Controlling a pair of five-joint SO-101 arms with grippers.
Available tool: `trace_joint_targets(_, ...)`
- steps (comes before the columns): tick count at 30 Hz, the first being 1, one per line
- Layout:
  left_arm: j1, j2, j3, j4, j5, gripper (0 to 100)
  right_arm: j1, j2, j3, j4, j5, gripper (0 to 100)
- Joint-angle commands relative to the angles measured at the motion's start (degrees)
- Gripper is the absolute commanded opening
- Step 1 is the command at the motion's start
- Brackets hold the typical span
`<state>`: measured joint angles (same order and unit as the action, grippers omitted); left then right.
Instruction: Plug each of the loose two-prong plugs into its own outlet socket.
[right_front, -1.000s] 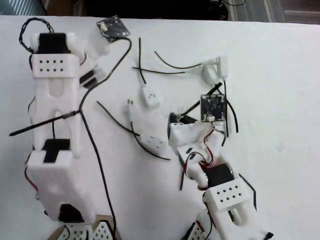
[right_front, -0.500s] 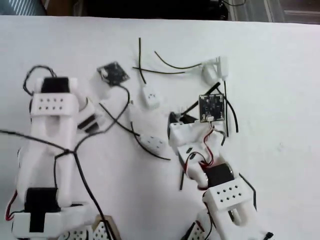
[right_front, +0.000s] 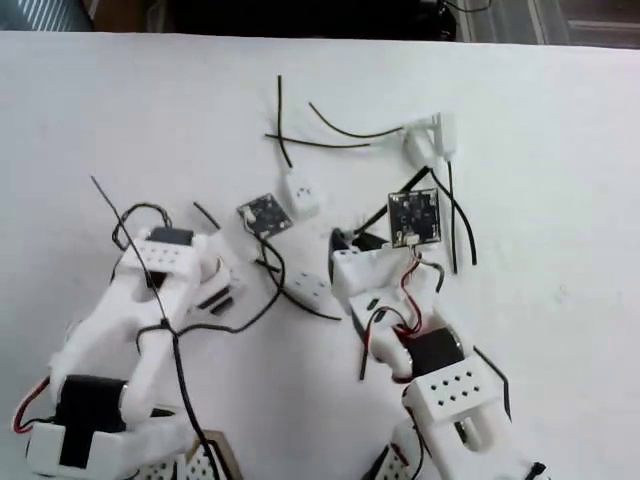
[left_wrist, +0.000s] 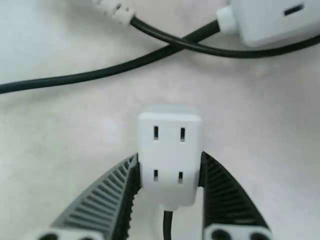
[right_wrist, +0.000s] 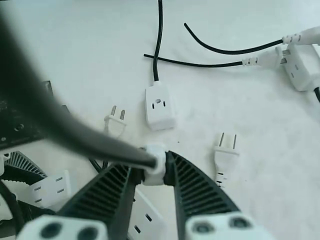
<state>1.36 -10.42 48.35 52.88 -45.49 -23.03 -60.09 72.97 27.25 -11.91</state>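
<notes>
A white outlet block (left_wrist: 169, 150) with two pairs of slots lies on the table between the fingers of my left gripper (left_wrist: 168, 159), which press on both of its sides. Its cord runs back under the gripper. My right gripper (right_wrist: 153, 172) (right_front: 343, 243) is shut on a small white plug (right_wrist: 154, 165) whose black cord trails off past the camera; its prongs are hidden. Two loose two-prong plugs (right_wrist: 116, 122) (right_wrist: 225, 150) lie ahead of it, beside a three-hole outlet (right_wrist: 160, 105) (right_front: 300, 192). Another slotted outlet (right_wrist: 145, 217) (right_front: 310, 287) lies under the right gripper.
At the far right a plug (right_wrist: 277, 57) sits at an outlet (right_wrist: 302, 65) (right_front: 430, 140). Black cords cross the middle of the table (right_front: 560, 200). A second outlet (left_wrist: 270, 20) lies just beyond the left gripper. The left arm (right_front: 165, 270) stands close beside the right one.
The left arm has swung back from the far left of the table toward the middle, bringing its gripper to the outlet block. The right arm has hardly shifted.
</notes>
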Motion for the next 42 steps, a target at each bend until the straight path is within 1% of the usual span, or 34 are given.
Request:
trace_joint_targets(1, 0.13, -3.56, -0.18, -1.41, 6.15, 29, -0.13, -1.10, -0.44, 0.04, 0.09, 1.7)
trace_joint_targets(3, -0.66, -3.56, -0.79, -1.67, 8.53, 31, -0.13, -1.10, -0.44, 0.04, 0.09, 1.7)
trace_joint_targets(11, -0.92, -3.65, -2.81, -0.53, 8.79, 31, -0.48, -1.10, 0.35, -0.48, 0.35, 1.7)
trace_joint_targets(14, -1.01, -6.02, -2.29, -0.44, 8.97, 31, -0.48, -1.10, 0.44, -0.48, 0.35, 1.7)
trace_joint_targets(21, -1.10, -21.14, -2.20, 7.56, 9.14, 31, -0.48, -1.10, 0.44, -0.48, 0.35, 1.7)
trace_joint_targets(24, -2.68, -27.74, -2.20, 9.85, 11.60, 31, -0.48, -1.10, 0.44, -0.48, 0.18, 1.7)
trace_joint_targets(31, -9.19, -38.90, 2.55, 9.67, 13.01, 31, -0.48, -1.10, 0.44, -0.48, 0.00, 1.7)
trace_joint_targets(35, -10.68, -45.41, 6.33, 9.58, 16.35, 31, -0.48, -1.10, 0.44, -0.48, 0.00, 1.7)
trace_joint_targets(42, -11.30, -54.46, 11.87, 9.58, 23.38, 31, -0.57, -1.10, 0.53, -0.40, 0.00, 1.7)
